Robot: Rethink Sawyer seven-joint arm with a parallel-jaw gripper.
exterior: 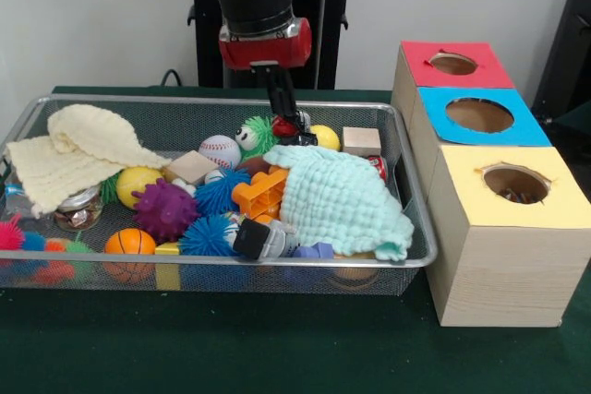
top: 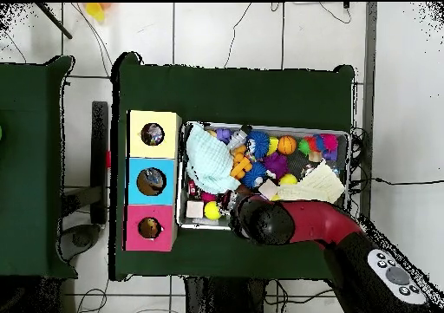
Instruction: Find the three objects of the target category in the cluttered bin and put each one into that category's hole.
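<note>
The gripper (exterior: 294,128) was lowered into the bin (exterior: 55,110) at a small red object (exterior: 286,125) beside the green cloth (exterior: 342,200); its grip could not be told. A straight lift was advised, clear of the cloth.

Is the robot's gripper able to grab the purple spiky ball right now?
Not right now: the gripper is down at another object. The purple spiky ball lies uncovered on top of the pile in the mesh bin, with nothing over it. The gripper sits further along, beside the green cloth.
</note>
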